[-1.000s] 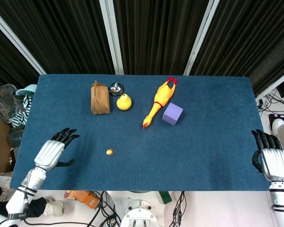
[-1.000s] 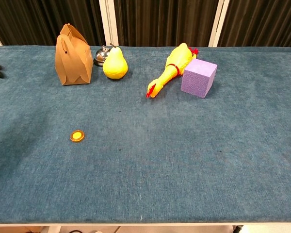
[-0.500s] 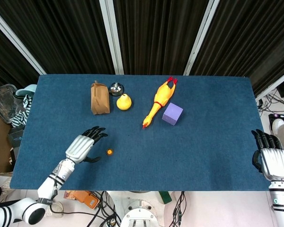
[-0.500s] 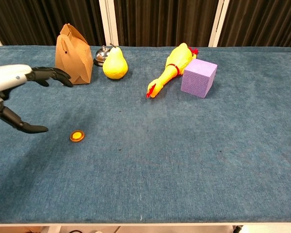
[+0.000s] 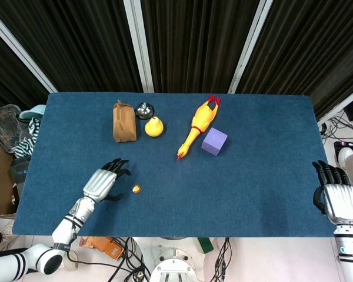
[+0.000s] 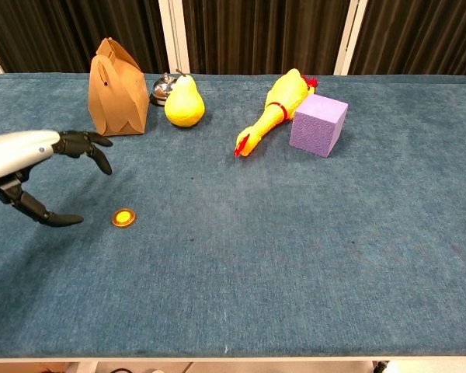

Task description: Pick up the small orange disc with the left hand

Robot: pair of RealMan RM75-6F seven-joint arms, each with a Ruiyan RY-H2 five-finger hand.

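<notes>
Small orange disc [image 5: 136, 188] lies flat on the blue bench [image 5: 253, 176] in the head view, a tiny round coin-like piece with a paler yellow centre, at about 7 o'clock from the middle of the bench top. The left robot hand [image 5: 101, 182] sits just beside it at its 9 o'clock, fingers [image 5: 119, 167] spread apart with the dark tips reaching toward 1 o'clock and the thumb stretched out lower down toward the disc; it holds nothing and a strip of blue cloth shows between it and the disc. The right robot hand [image 5: 340, 200] rests at the bench edge at 4 o'clock, well apart from everything, fingers straight and side by side, empty.

From the chest view the small orange disc [image 6: 123, 217] shows a darker orange rim around a yellow middle, lying flat toward 8 o'clock on the bench [image 6: 295, 256]. The left robot hand [image 6: 31, 167] comes in from the 9 o'clock edge, open wide: the upper fingers [image 6: 89, 144] curve out above the disc's level and the thumb points at the disc from its 9 o'clock, close but apart from it. Whether the thumb tip touches the cloth cannot be told. The right robot hand does not show here.
</notes>
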